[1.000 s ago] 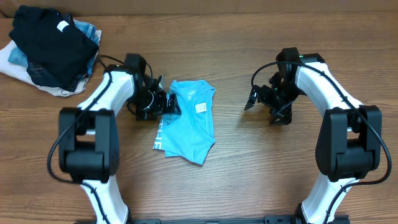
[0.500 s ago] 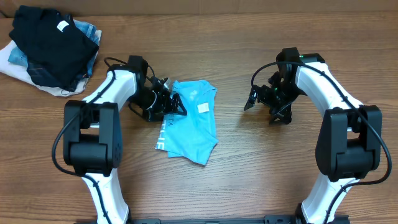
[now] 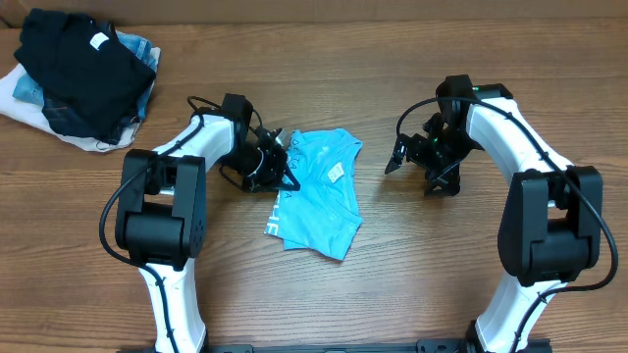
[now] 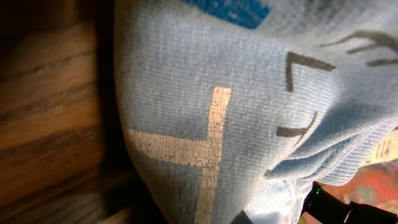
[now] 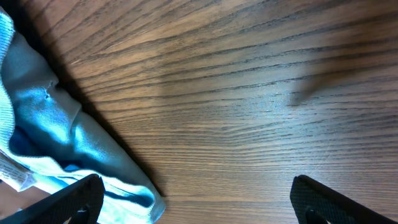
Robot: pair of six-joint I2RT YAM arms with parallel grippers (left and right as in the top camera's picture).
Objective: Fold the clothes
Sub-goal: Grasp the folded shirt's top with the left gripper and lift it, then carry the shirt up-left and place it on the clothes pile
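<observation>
Pinching the shirt (image 3: 319, 196) at its 9 o'clock edge, the left gripper (image 3: 285, 177) has its jaws pressed together on the blue cloth. In its wrist view we see little besides that knit fabric, close up, with a cracked white printed cross (image 4: 208, 146) on it and a sliver of the table (image 4: 43, 124) at 9 o'clock. From overhead we find the shirt crumpled into a rough oblong about the middle of the table, its white label (image 3: 336, 174) facing up near the 1 o'clock corner and white lettering (image 3: 276, 220) along the 8 o'clock edge. The right gripper (image 3: 412, 175) hangs at the shirt's 3 o'clock, near but apart from it, spread wide with nothing in its grasp. Its own camera shows both dark fingertips (image 5: 71, 199) at the bottom corners, bare wood between them, and a fold of the shirt at 8 o'clock. The table is brown wood with grain running from 9 to 3 o'clock. At its 10 o'clock corner we see a black garment (image 3: 83, 74) with a white tag (image 3: 98, 41) lying on denim (image 3: 140, 49) and white fabric (image 3: 20, 101), well apart from the shirt. Along the 12 o'clock edge runs a darker brown strip (image 3: 392, 5); we cannot tell what it is.
</observation>
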